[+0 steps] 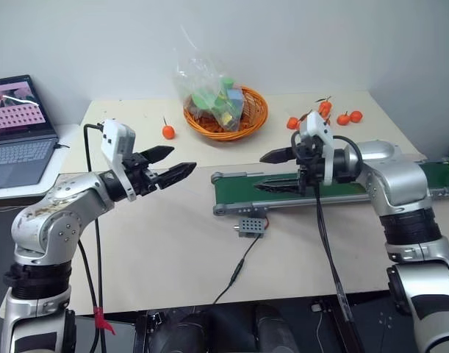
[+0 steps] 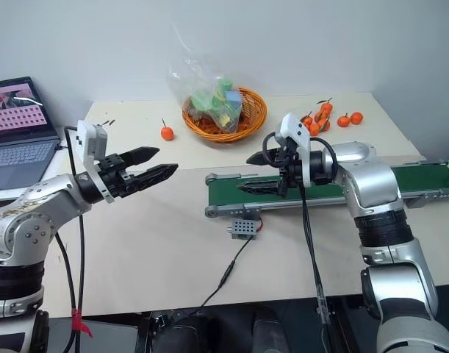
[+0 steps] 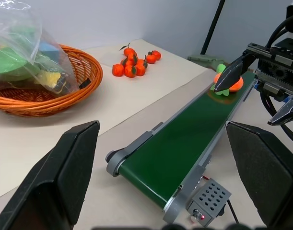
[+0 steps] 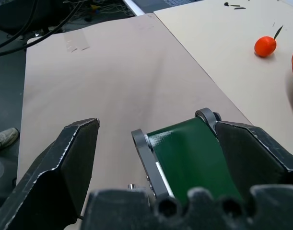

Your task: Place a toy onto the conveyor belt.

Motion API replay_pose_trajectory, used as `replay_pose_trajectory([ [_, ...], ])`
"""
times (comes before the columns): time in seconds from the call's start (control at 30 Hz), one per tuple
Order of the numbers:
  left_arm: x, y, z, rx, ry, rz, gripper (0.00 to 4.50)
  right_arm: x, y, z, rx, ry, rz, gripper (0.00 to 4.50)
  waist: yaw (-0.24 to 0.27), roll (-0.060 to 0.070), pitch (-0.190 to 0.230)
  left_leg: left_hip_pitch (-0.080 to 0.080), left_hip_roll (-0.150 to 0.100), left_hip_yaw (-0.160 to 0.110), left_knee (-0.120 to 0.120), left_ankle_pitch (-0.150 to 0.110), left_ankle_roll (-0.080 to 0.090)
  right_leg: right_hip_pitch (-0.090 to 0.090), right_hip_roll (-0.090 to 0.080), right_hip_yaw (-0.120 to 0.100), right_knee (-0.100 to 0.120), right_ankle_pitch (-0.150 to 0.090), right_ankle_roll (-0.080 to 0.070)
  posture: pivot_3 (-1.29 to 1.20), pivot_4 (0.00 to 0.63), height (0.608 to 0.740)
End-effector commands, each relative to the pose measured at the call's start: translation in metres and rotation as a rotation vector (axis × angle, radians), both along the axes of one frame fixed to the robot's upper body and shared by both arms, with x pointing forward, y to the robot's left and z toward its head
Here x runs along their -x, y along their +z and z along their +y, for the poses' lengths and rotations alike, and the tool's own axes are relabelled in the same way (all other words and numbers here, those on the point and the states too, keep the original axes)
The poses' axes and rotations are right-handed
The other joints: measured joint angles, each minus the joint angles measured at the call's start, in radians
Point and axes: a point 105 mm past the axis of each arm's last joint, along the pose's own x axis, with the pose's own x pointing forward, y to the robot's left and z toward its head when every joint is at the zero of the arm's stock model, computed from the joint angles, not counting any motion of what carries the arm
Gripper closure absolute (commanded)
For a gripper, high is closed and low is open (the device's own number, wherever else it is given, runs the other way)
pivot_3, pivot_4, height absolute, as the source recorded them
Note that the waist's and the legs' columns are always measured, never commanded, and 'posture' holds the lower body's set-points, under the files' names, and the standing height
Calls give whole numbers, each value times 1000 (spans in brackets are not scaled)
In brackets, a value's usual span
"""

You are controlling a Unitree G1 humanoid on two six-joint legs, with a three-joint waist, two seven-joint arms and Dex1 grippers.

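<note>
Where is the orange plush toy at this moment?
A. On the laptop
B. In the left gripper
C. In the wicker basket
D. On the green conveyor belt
D. In the left wrist view the toy lies on the far part of the conveyor belt, and both the left gripper and the right gripper stand open and hold nothing.

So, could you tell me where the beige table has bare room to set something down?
Free: the wide stretch of beige table between the dark green conveyor belt and the laptop. Crowded: around the orange wicker basket, the small orange fruits and the small grey box.
</note>
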Motion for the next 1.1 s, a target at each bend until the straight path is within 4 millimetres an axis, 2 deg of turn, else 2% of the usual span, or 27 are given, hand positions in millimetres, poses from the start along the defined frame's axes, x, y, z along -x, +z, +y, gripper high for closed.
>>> replay_pose_trajectory([
  [0.03,3,16,-1,-7,-4,-66,29,0,17,3,-15,16,-75,0,0,0,0,0,0,0,0,0,0,0,0,0,0,0,0,0,150,740],
  [1.1,3,19,2,20,19,-69,29,-1,16,2,-17,7,-75,0,3,0,0,0,0,0,0,0,0,0,0,0,-1,0,0,0,150,740],
])
